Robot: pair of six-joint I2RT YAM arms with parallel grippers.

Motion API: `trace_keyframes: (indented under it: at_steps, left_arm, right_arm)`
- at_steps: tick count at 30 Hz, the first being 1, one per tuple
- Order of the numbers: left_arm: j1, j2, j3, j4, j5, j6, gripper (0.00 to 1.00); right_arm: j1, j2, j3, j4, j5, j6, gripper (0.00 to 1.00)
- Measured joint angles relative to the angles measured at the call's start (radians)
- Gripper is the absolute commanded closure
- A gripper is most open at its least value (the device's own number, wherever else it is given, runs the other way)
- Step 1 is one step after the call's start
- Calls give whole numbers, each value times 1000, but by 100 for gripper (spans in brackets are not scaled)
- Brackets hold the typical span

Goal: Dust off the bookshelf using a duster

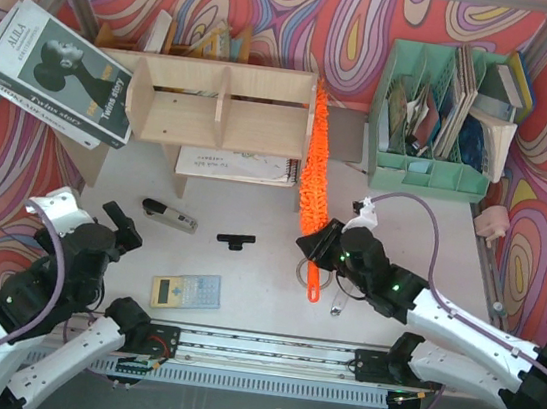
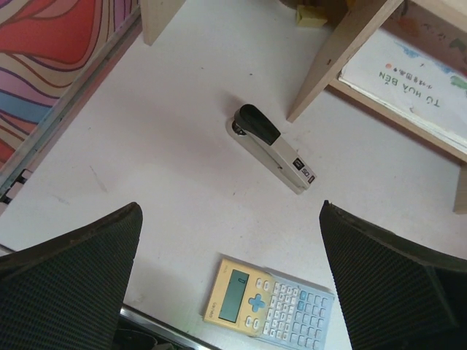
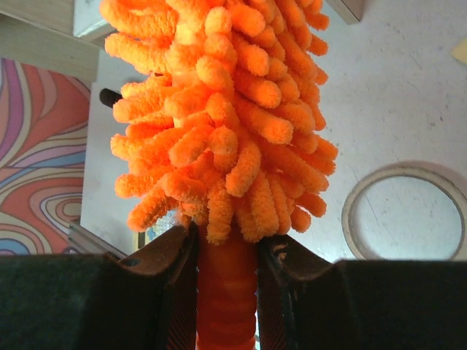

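The plywood bookshelf [image 1: 221,107] stands at the back centre. The orange fluffy duster [image 1: 317,160] stretches along the shelf's right end panel, from the shelf's back corner down towards me. My right gripper [image 1: 320,246] is shut on the duster's handle just below the fluffy head. The handle's loop end [image 1: 314,289] sticks out past the gripper towards me. In the right wrist view the fingers [image 3: 175,270] clamp the orange handle [image 3: 226,292] and the fluff [image 3: 226,109] fills the view. My left gripper [image 1: 121,225] is open and empty at the left, above the table [image 2: 230,211].
A stapler [image 1: 169,215] [image 2: 273,148], a black clip [image 1: 236,241] and a calculator [image 1: 185,292] [image 2: 270,302] lie in front of the shelf. A notebook [image 1: 233,166] lies under it. A mint file organizer [image 1: 432,114] stands at the back right, a large book [image 1: 53,75] at the back left. A tape ring [image 3: 408,211] lies by the duster.
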Motion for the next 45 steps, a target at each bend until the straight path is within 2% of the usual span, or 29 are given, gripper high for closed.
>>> trace_keyframes:
  at_steps: [6, 11, 16, 21, 31, 40, 45]
  left_arm:
    - [0, -79, -6, 5, 0, 0, 2]
    - [0, -99, -10, 5, 0, 0, 2]
    - [0, -99, -11, 7, 3, 0, 2]
    - [0, -101, -11, 7, 3, 0, 2]
    - [0, -103, -11, 7, 3, -2, 2]
    - [0, -123, -11, 7, 2, -9, 2]
    - [0, -127, -11, 7, 3, -9, 2]
  right_arm:
    - [0, 12, 82, -98, 0, 4, 100]
    - [0, 6, 198, -114, 21, -26, 100]
    - [0, -39, 215, -118, 32, -47, 100]
    - [0, -63, 154, -114, 27, -42, 100]
    - [1, -13, -109, -98, -19, 43, 100]
    - [10, 14, -85, -88, -24, 57, 100]
    - [41, -6, -43, -82, 31, 61, 100]
